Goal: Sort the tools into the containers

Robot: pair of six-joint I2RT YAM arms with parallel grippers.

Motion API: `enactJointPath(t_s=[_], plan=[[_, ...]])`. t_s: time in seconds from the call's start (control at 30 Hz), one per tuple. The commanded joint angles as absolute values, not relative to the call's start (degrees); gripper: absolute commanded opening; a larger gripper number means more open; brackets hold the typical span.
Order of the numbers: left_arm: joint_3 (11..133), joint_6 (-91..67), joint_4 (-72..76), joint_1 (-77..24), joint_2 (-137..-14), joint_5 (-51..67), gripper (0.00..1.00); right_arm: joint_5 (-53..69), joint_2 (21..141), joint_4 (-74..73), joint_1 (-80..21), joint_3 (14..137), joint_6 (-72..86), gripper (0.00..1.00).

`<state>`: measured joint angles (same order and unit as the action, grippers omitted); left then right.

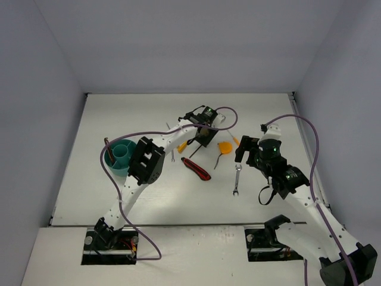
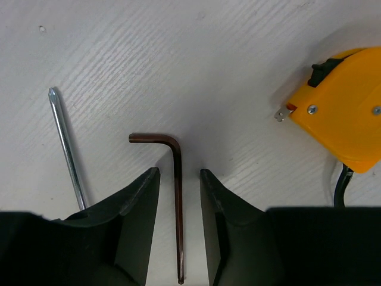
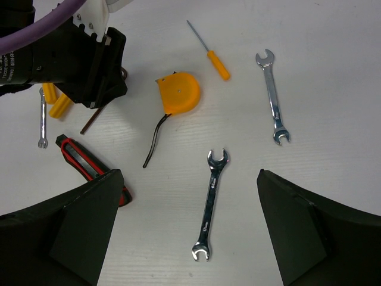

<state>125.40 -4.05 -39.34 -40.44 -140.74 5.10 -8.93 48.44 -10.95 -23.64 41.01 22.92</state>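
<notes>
My left gripper (image 2: 178,173) is closing, low over the table, its jaws straddling a dark L-shaped hex key (image 2: 177,196) without touching it. In the top view this gripper (image 1: 204,138) is at the table's middle. My right gripper (image 3: 189,179) is open and empty above a silver wrench (image 3: 211,205), which also shows in the top view (image 1: 237,180). A second wrench (image 3: 272,95), an orange-handled screwdriver (image 3: 208,50), a red-and-black utility knife (image 3: 83,164) and an orange tape measure (image 3: 178,92) lie around. The teal bowl (image 1: 122,156) stands at the left.
A screwdriver shaft (image 2: 65,149) lies left of the left jaws. A small wrench (image 3: 43,119) and orange handles (image 3: 56,101) lie beside the left gripper. The left arm's elbow (image 1: 147,161) hangs beside the bowl. Walls close the table on three sides.
</notes>
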Motion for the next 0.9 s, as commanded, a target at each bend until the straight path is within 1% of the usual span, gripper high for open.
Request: enactJointPath(t_s=[0.0,0.3,0.5,0.63,0.87], plan=[[129.32,-3.67,-40.38,-39.23,-139.52,5.03,0.30,-9.13,47.81,-9.73,-23.38,41.16,23.12,0.93],[132.82,-5.24,-45.89,-39.02,-143.94,7.70,0.24,-9.67,47.64,-10.46,-23.24,41.71,22.80,0.93],[130.97,-6.08,-47.09,-39.05,-144.12,8.18,0.11,-9.76,47.89,-10.56,-23.21,41.65,22.49,0.93],[128.96,-6.12,-47.69,-39.61,-143.45,5.89,0.01,-9.72,47.72,-10.69,-23.24,41.43,22.44,0.94],[129.90,-6.24,-46.50,-39.55,-139.23,0.62,0.00,-9.93,47.64,-10.63,-23.20,41.40,22.15,0.94]])
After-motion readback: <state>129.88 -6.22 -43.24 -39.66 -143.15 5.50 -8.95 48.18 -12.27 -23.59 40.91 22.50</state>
